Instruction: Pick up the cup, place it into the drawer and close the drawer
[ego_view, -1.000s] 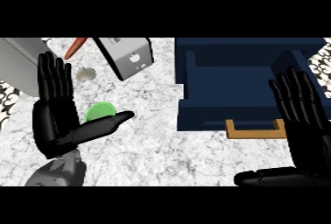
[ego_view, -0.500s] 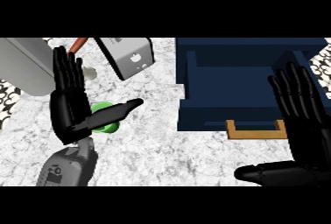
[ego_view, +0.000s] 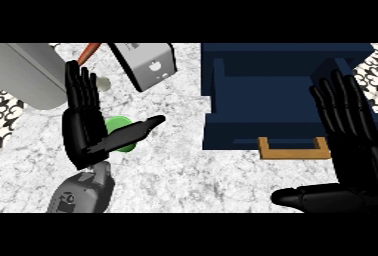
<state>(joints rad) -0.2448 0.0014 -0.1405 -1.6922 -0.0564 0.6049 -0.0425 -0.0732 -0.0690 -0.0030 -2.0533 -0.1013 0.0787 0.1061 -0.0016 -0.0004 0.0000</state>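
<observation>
The open left hand (ego_view: 87, 131), holding nothing, is reaching the small green cup (ego_view: 122, 133), apparently at its nine o'clock. Its fingers should be curling round the cup before lifting toward the open navy-blue drawer (ego_view: 221, 100). The right hand (ego_view: 347, 135) is resting open.

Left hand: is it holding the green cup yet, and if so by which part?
Nothing is held. The left hand is open, fingers straight, with its thumb across the green cup, not curled round it. The right hand is open too.
</observation>
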